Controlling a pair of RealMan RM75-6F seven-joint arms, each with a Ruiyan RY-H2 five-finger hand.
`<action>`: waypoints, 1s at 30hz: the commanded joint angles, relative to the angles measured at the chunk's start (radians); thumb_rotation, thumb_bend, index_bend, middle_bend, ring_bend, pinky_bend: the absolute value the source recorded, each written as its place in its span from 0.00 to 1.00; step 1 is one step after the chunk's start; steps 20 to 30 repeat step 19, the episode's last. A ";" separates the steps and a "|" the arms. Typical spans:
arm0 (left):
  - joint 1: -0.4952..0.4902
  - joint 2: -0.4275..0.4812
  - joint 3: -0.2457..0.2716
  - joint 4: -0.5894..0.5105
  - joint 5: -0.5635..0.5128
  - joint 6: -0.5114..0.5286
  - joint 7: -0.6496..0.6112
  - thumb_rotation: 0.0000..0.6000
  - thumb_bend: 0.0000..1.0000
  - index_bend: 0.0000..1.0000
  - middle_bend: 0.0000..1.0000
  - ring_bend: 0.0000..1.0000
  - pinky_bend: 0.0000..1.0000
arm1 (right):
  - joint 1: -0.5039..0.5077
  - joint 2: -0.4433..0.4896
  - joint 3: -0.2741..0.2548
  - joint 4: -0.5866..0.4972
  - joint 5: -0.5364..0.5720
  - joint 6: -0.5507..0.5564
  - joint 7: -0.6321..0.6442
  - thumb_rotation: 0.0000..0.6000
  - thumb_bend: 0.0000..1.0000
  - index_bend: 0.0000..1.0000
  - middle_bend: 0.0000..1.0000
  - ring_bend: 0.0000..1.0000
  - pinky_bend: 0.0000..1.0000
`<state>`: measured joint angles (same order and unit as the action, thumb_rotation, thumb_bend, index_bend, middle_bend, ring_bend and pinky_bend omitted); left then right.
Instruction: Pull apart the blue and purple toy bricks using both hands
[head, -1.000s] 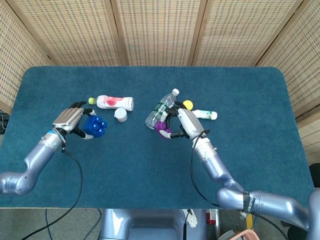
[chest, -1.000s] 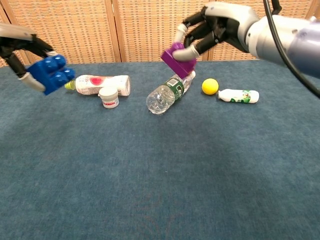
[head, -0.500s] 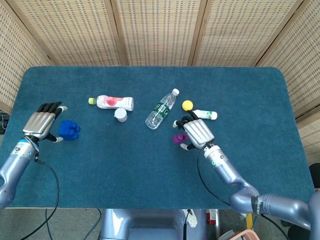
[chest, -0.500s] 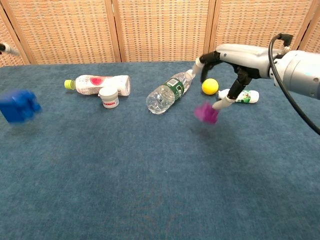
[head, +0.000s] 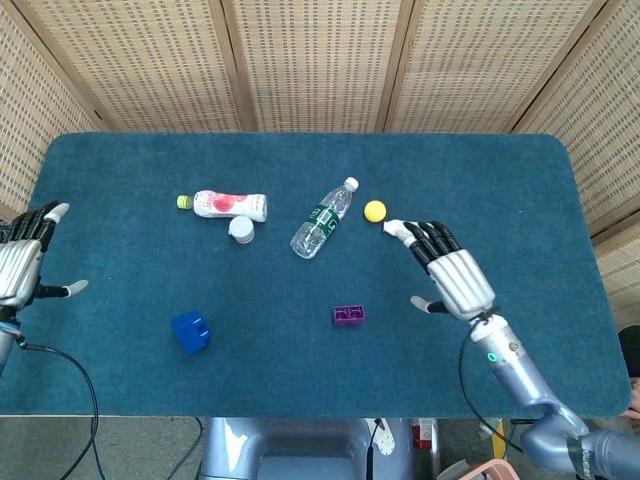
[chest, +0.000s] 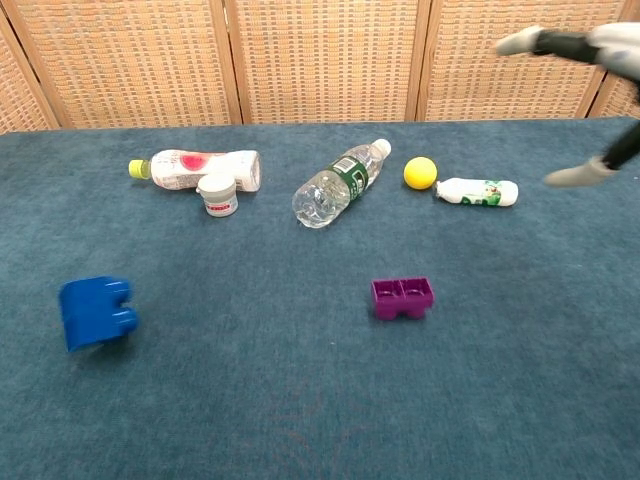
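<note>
The blue brick (head: 190, 332) (chest: 94, 310) lies on the table at the front left, free of any hand. The purple brick (head: 348, 315) (chest: 402, 297) rests on the cloth near the front middle, apart from the blue one. My left hand (head: 20, 265) hovers at the table's left edge with fingers spread and holds nothing; the chest view does not show it. My right hand (head: 450, 275) (chest: 585, 60) is raised to the right of the purple brick, fingers spread, empty.
A clear water bottle (head: 322, 219) (chest: 338, 184) lies mid-table. A white and pink bottle (head: 227, 204) (chest: 199, 166) and a small white jar (head: 241, 230) (chest: 218, 194) are at back left. A yellow ball (head: 375, 210) (chest: 420, 172) and a small white bottle (chest: 478, 191) lie at right.
Both bricks have dropped from the hands onto the table. The left hand pulled away to the left edge and the right hand drew back to the right; both are spread.
</note>
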<state>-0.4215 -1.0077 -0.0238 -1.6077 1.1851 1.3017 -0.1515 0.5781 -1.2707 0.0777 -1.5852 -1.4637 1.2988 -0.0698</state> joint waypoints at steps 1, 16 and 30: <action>0.101 0.000 0.020 -0.046 0.031 0.096 -0.030 1.00 0.00 0.00 0.00 0.00 0.00 | -0.116 0.027 -0.057 0.095 -0.093 0.149 0.097 1.00 0.00 0.00 0.02 0.00 0.00; 0.272 -0.068 0.056 -0.048 0.146 0.269 0.025 1.00 0.00 0.00 0.00 0.00 0.00 | -0.338 0.058 -0.104 0.092 -0.122 0.367 0.114 1.00 0.00 0.00 0.00 0.00 0.00; 0.282 -0.076 0.051 -0.035 0.168 0.276 0.033 1.00 0.00 0.00 0.00 0.00 0.00 | -0.358 0.057 -0.104 0.088 -0.133 0.378 0.082 1.00 0.00 0.00 0.00 0.00 0.00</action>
